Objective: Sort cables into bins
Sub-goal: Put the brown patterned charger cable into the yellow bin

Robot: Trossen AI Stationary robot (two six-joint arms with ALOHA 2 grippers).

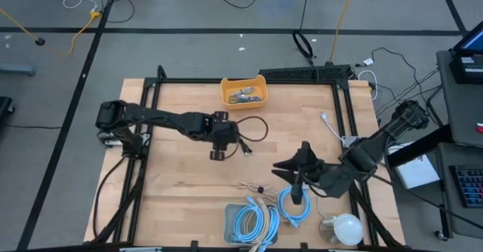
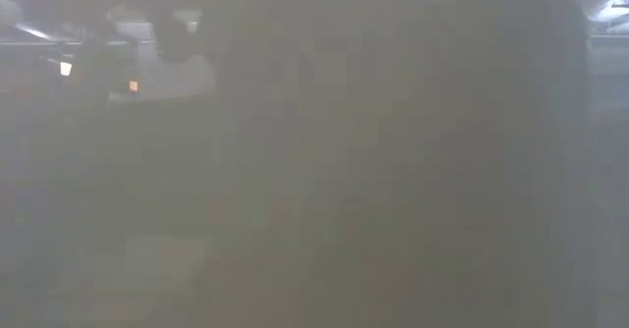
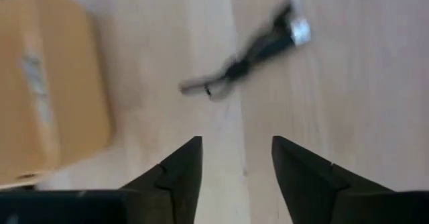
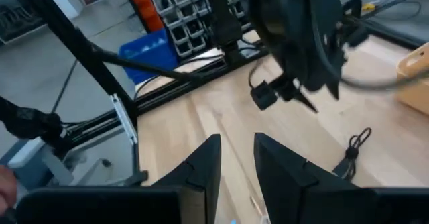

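Orange-yellow plastic bin (image 1: pixel 244 90): sitting near the table's (image 1: pixel 181 184) far edge, thin cables inside.
Left gripper (image 1: pixel 219 154): hovering, fingers parted, empty.
Right gripper (image 1: pixel 296 196): hanging, narrowly parted, above a coiled light-blue cable (image 1: pixel 294 207).
Round white dome (image 1: pixel 346 227): lying beside it.

Two dark, near-black arms are seen from above, each built of slender tubular links joined by bulkier rounded joint housings. The left gripper (image 1: pixel 218 155) and right gripper (image 1: pixel 295 199) are finished in the same matt black. In the wrist views, the fingers (image 3: pixel 181 177) are shown as broad dark blades tapering to blunt points, mounted on a flat black crossbar. No markings can be made out.
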